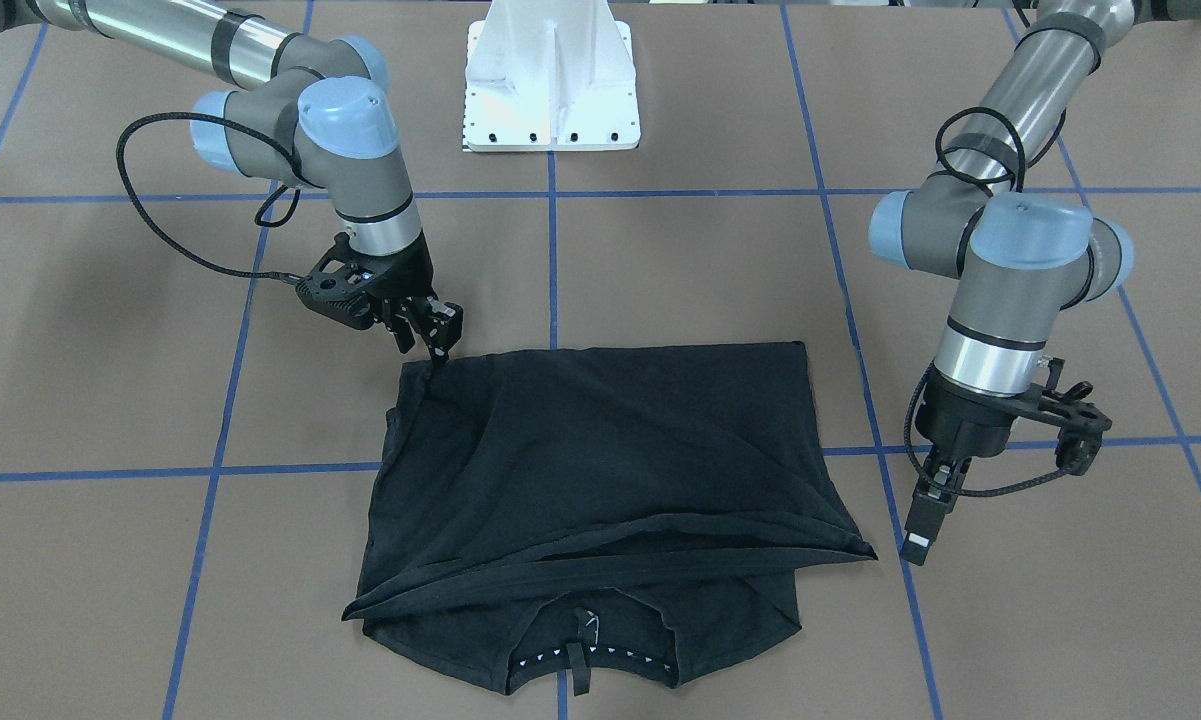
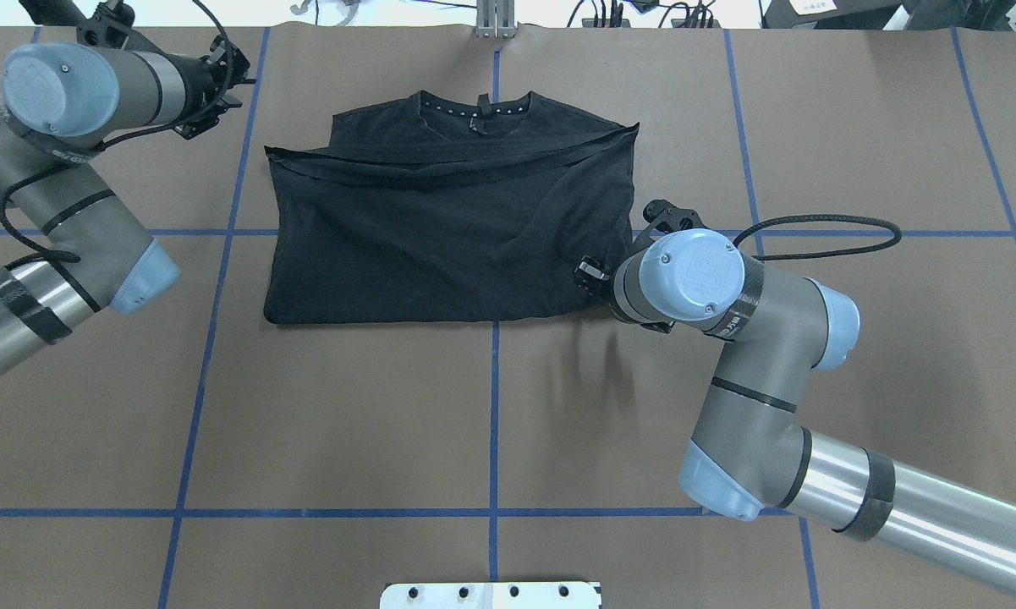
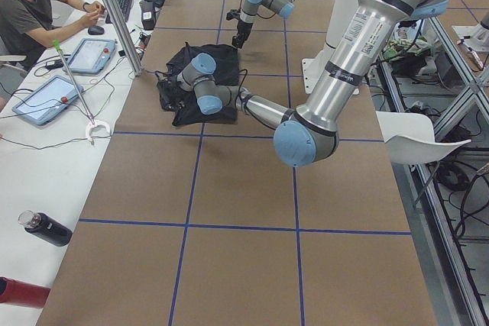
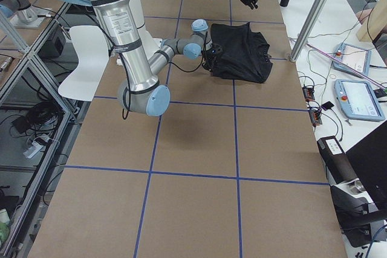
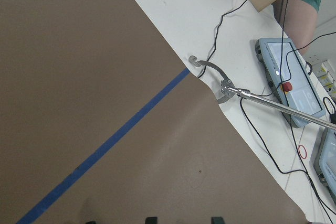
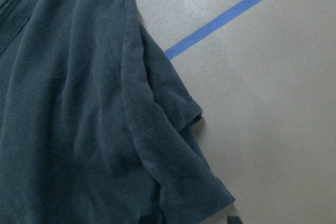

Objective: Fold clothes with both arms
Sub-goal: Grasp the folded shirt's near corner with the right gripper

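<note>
Two pincers: the right one is low over the table [image 1: 660, 260] and the left one is higher up, one at each side of the cloth.
Right pincer [image 1: 436, 345]: its tips meet a corner of the black T-shirt [image 1: 610, 450]. Whether they clamp the cloth, I cannot tell.
Left pincer [image 1: 922, 525]: it points down just beside the shirt's opposite side, apart from the cloth and holding nothing. Its fingers are partly apart.
T-shirt: it lies between the two pincers, doubled over on itself. The folded layer's edge reaches out toward the left pincer.
Collar [image 1: 585, 655]: it is uncovered, at the end far from the right pincer.
Table: brown, crossed by blue tape lines [image 1: 552, 270].
</note>
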